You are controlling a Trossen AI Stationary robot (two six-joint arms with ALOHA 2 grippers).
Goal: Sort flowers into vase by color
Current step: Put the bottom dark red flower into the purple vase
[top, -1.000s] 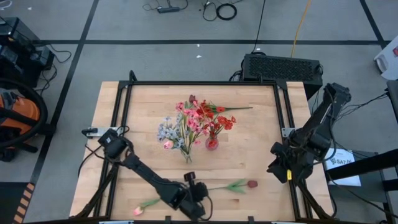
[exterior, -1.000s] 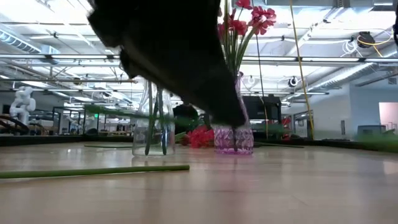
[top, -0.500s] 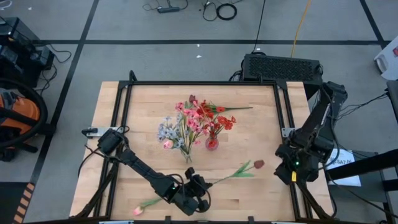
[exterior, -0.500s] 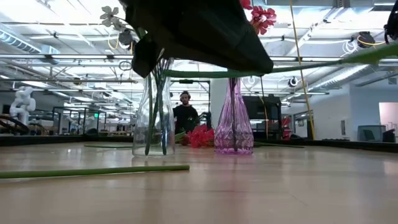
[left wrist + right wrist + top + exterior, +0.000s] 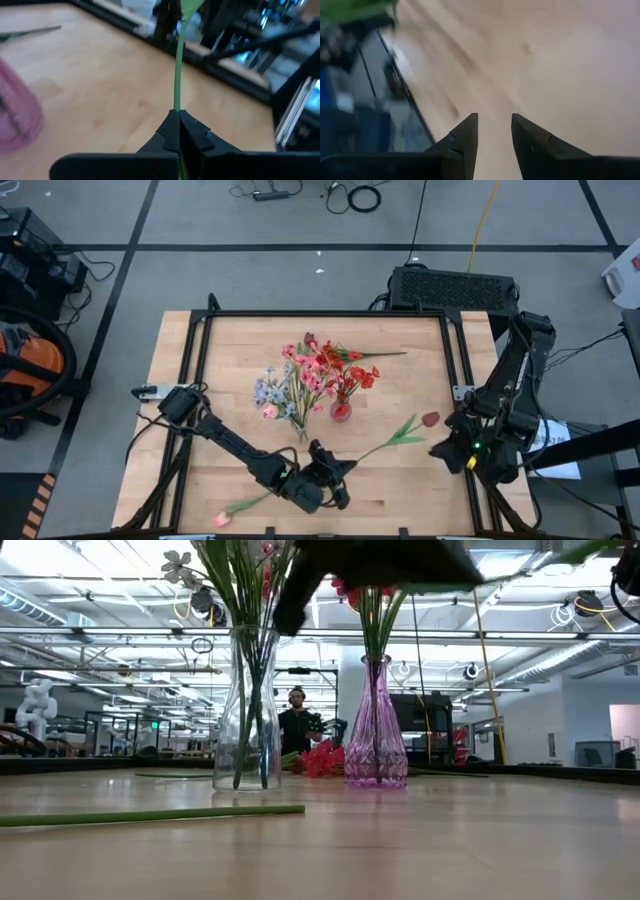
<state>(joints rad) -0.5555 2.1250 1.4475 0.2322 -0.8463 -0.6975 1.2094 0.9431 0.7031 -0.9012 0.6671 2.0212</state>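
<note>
Red flower (image 5: 431, 419) swung from near edge toward centre-right, lifted off table (image 5: 230, 350). Left gripper (image 5: 338, 470) clamped on its stem. Right gripper (image 5: 445, 448), at right edge, part-open, empty. Next stop probably right gripper; pink flower (image 5: 222, 519) lay near edge.

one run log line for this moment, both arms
left gripper: shut on red flower stem, lifted at table's near edge | right gripper: open, empty, right side | pink flower: on table

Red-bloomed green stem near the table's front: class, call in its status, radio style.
Left gripper shut on red-bloomed green stem, lifted off the wooden table. Right gripper open, empty, moving at the right edge. Pink-bloomed stem lies at the front, out of the way.
</note>
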